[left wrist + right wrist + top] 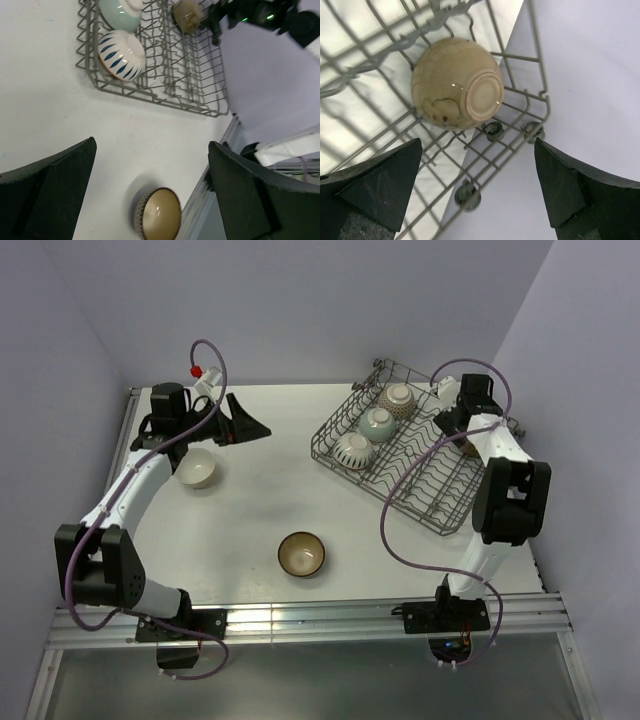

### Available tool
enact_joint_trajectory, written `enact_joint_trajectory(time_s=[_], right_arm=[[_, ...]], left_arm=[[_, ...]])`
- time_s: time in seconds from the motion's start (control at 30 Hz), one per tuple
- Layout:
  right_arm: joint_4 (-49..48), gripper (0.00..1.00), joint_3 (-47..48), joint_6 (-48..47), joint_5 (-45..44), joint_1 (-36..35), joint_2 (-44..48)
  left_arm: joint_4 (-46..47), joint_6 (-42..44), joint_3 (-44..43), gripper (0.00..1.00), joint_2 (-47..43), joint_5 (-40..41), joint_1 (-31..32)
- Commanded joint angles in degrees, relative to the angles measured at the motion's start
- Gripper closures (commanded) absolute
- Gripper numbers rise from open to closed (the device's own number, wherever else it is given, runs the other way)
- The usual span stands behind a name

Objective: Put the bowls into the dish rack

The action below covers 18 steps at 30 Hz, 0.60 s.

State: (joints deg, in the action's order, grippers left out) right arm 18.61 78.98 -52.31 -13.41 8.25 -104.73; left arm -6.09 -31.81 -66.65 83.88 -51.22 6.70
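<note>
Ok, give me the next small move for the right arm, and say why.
Probably lift the right gripper straight up out of the rack. Its jaws stand open and the tan bowl below rests on the wires, free of both fingers, so it looks done. The brown bowl and cream bowl sit unloaded on the table; the brown one seems nearer this arm.

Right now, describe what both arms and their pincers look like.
The left arm and right arm have white links with bulky black joints on black bases. A purple cable loops along each; the left one's has a red fitting. The left pincer and right pincer have broad, wedge-shaped matte black fingers.
</note>
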Motion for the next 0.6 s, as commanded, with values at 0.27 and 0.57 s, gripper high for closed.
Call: enact_joint_trajectory(time_s=[0.27,0.57], right_arm=[[17.1,0.00,8.1,22.8,17.3,-4.5,20.1],[22.6,0.00,7.6,40.9,32.4,-5.4,33.9]], left_arm=[[-21.9,36.6,9.7,0.05,-11.5,8.8,3.0],[-23.5,45.6,14.3,0.14,-9.6,24.7,20.4]])
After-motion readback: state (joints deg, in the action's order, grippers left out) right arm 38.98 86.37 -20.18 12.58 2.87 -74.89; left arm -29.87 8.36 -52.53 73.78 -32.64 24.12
